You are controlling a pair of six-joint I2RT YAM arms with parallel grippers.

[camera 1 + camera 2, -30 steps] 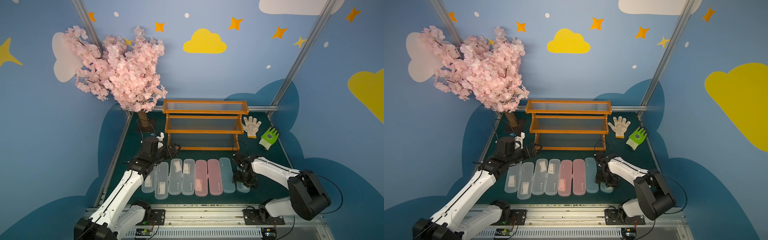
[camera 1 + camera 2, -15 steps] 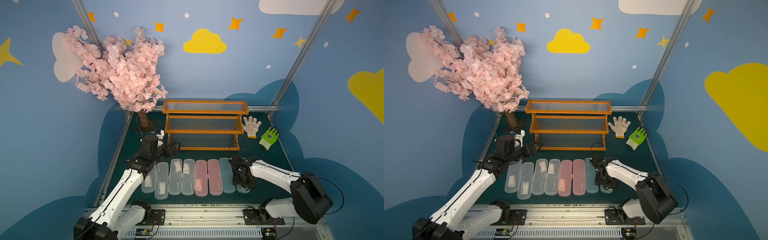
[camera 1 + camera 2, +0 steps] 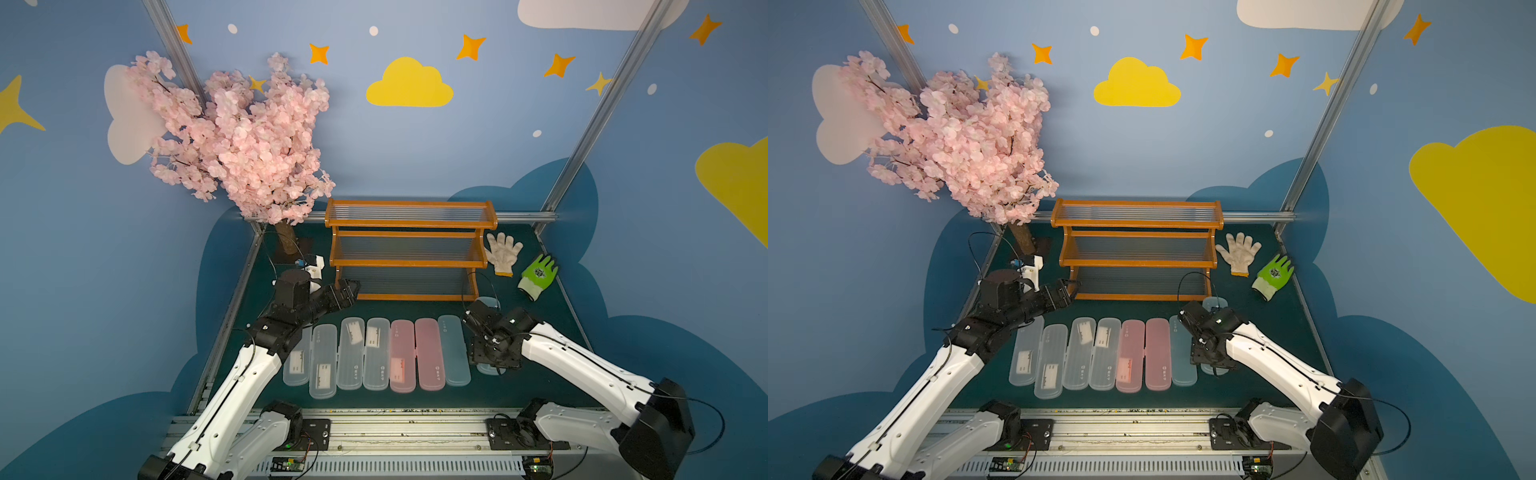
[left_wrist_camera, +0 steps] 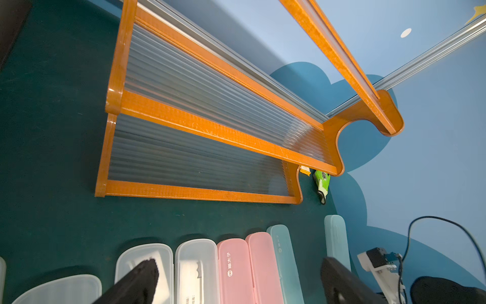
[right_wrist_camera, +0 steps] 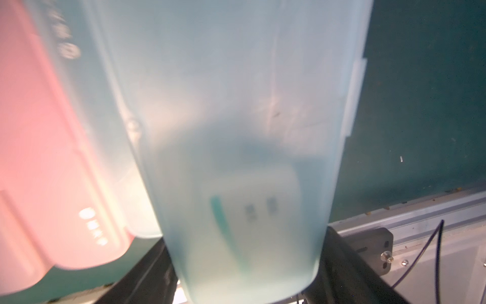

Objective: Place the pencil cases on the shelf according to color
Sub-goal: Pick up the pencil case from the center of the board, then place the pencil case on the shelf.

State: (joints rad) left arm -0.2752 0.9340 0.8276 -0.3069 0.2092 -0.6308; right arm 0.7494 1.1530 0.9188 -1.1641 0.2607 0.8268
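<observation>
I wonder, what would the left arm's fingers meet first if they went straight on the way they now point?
Most likely the shelf: the open fingers point towards its bottom tier, with bare mat before it. Depth is unclear, so the exact spot is uncertain.

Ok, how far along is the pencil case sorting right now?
Nothing done: the shelf holds no cases. In hand: the right gripper appears closed on the rightmost pale blue case; the left gripper hovers open near the shelf's front corner. Left: all eight cases, seven lying in a row on the table.
</observation>
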